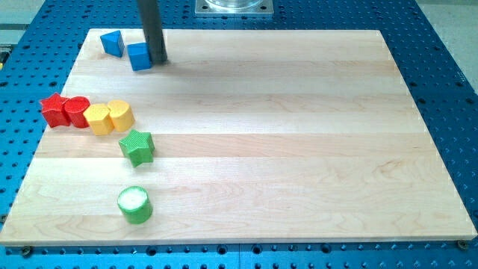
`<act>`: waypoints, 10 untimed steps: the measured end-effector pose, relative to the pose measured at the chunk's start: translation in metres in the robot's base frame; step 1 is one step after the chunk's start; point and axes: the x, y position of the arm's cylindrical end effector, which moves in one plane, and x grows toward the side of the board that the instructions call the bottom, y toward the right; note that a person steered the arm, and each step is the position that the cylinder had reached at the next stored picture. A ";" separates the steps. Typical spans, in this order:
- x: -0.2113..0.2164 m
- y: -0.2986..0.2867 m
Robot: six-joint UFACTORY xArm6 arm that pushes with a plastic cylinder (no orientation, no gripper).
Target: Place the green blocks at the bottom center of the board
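Observation:
A green star block lies at the board's left, below the middle. A green cylinder stands below it, near the board's bottom edge at the left. My tip is at the view's top left, touching the right side of a blue cube. The tip is far above both green blocks.
A blue triangle block lies left of the blue cube. A row at the left edge holds a red star, a red cylinder, a yellow block and a yellow cylinder. The wooden board lies on a blue perforated table.

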 end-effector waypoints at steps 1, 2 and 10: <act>0.000 -0.018; 0.030 -0.007; 0.268 0.105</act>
